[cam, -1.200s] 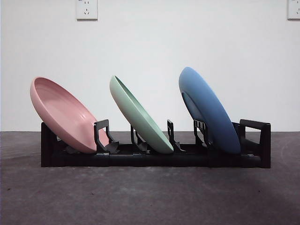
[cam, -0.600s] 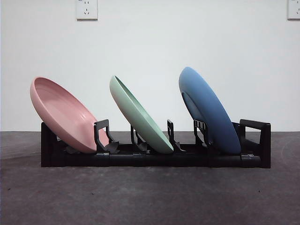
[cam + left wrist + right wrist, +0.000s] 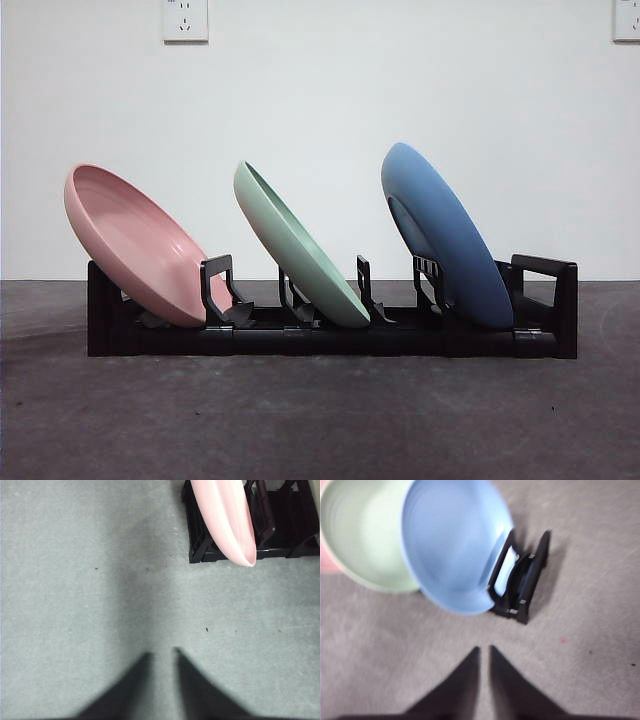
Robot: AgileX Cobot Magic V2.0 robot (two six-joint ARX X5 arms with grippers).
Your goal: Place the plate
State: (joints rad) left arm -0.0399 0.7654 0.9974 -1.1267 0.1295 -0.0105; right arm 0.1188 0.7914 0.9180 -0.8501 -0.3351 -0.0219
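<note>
Right wrist view: blue plate [image 3: 451, 545] racked, beyond right hand [image 3: 484, 652].

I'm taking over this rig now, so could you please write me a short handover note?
Left end effector: holds nothing, tips nearly together, above bare table near the pink plate.
Right end effector: holds nothing, tips nearly together, near the blue plate.
Pink, green plate and blue each lean in the rack.
Done: all three visible plates racked.
Left: apparently nothing.

Nothing has shifted on the black rack [image 3: 330, 340] since earlier.
</note>
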